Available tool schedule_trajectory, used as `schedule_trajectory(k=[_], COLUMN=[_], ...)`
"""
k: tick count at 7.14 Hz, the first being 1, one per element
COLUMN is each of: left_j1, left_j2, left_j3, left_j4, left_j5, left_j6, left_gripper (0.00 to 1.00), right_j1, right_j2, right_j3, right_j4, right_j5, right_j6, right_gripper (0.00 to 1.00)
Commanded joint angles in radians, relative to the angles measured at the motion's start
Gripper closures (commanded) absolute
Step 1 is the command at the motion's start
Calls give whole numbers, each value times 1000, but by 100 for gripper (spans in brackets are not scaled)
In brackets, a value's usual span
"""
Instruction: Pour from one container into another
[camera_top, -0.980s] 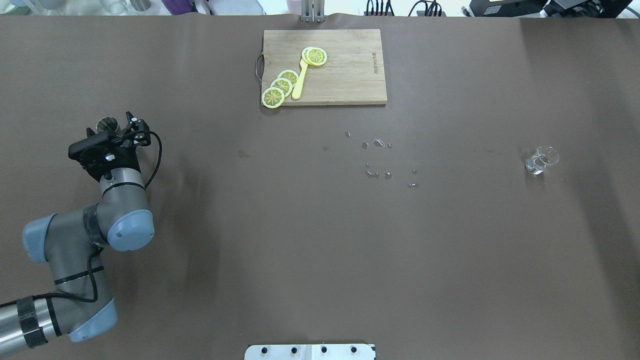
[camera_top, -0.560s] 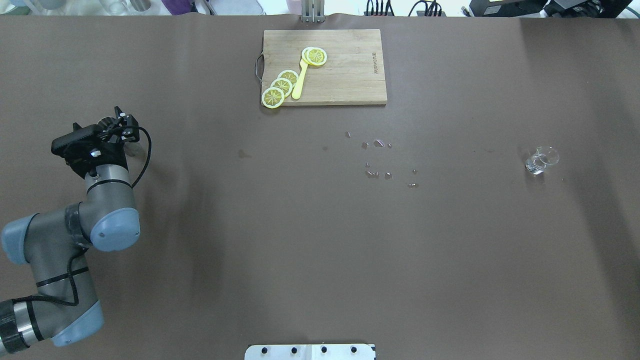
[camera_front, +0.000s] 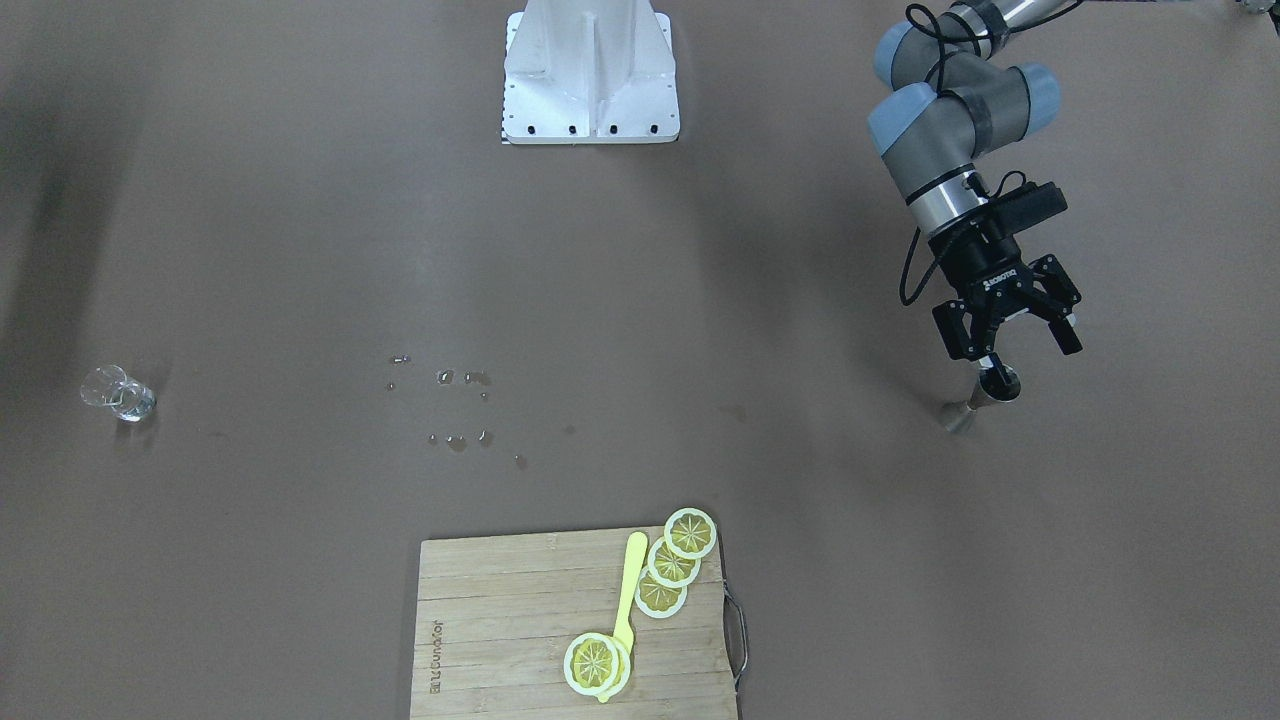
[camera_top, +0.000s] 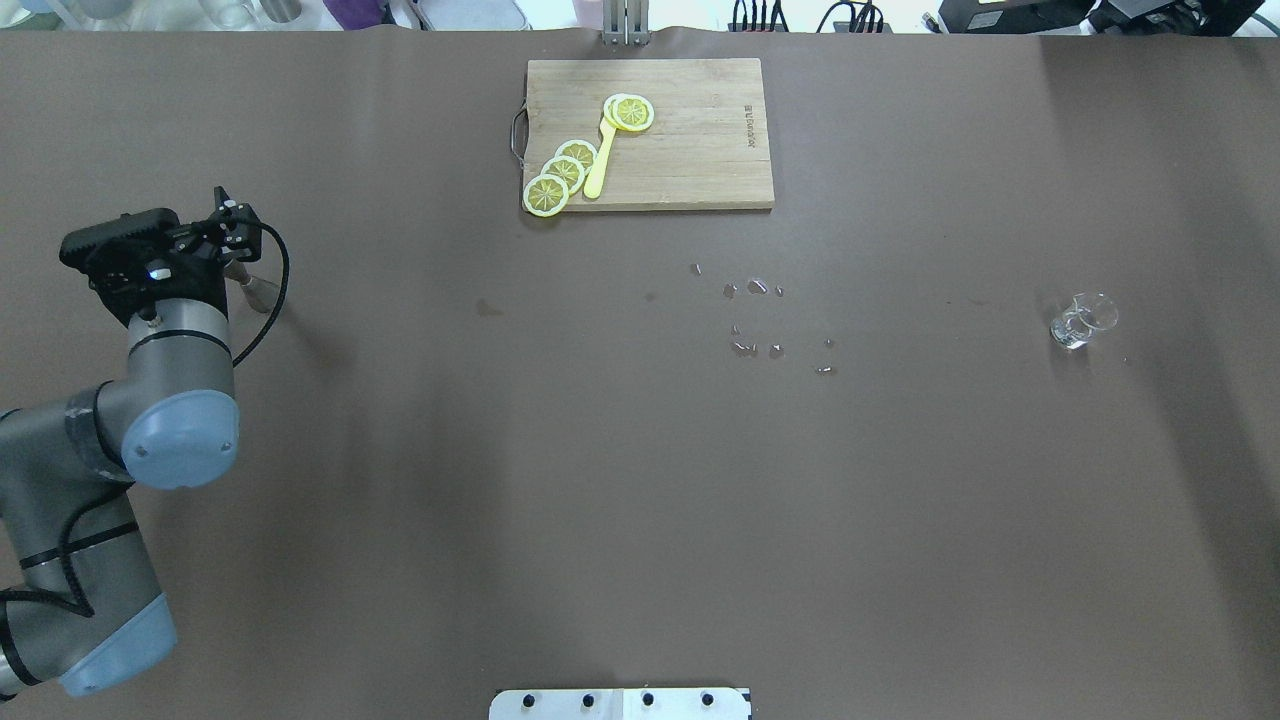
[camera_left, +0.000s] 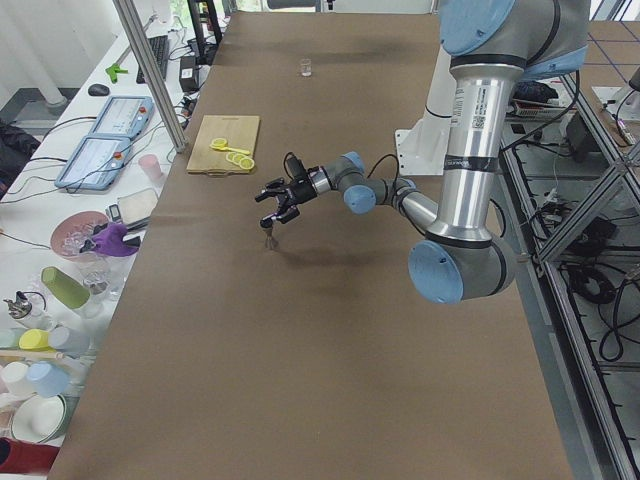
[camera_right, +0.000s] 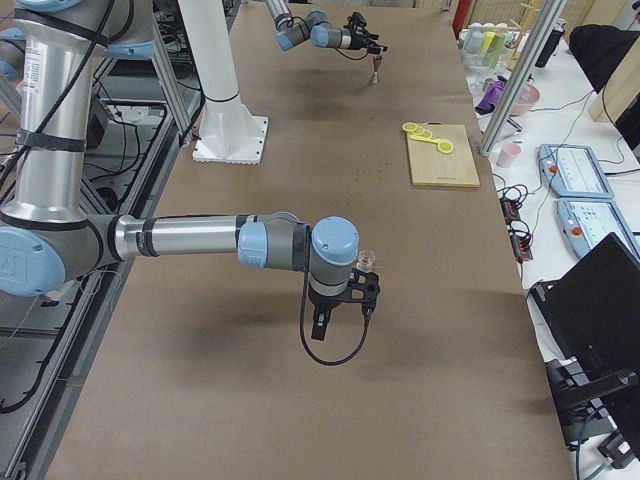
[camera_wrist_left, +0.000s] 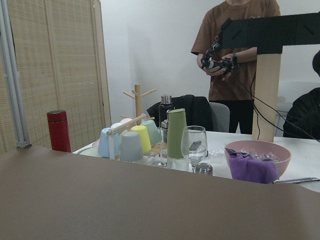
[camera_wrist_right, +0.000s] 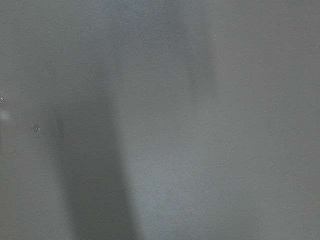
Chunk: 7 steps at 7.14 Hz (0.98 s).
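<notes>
Metal jigger free on the table, glass far off; pour stage uncertain.

Front-facing view: left gripper is spread open just above the metal jigger at 3 o'clock, nothing grasped; the glass is well apart at 9 o'clock, with droplets between them.
Overhead view: jigger is noted at 9 o'clock, glass at 3 o'clock.
Right-side view: the right gripper is seen near the glass; it is open and empty.
Judgement: the droplets possibly mark a finished pour, but the glass fill is unreadable.
</notes>
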Motion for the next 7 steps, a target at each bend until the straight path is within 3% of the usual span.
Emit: schedule_trajectory(k=[1,4,7], left_j1=[-76,-123,-182], left_j2=[-5,-5,-35], left_j3=[-95,-178,-172], left_j4=[-44,-99,-115], left_j5=[-93,-347,-742], left_j6=[271,554,766], left_gripper=[3,3,3], right_j1=[0,0,0], right_j2=[0,0,-1], right_j3=[12,14,12], right_j4=[-2,0,14], right_j5=[0,2,2], right_j6=[0,2,2], right_gripper=[0,0,0])
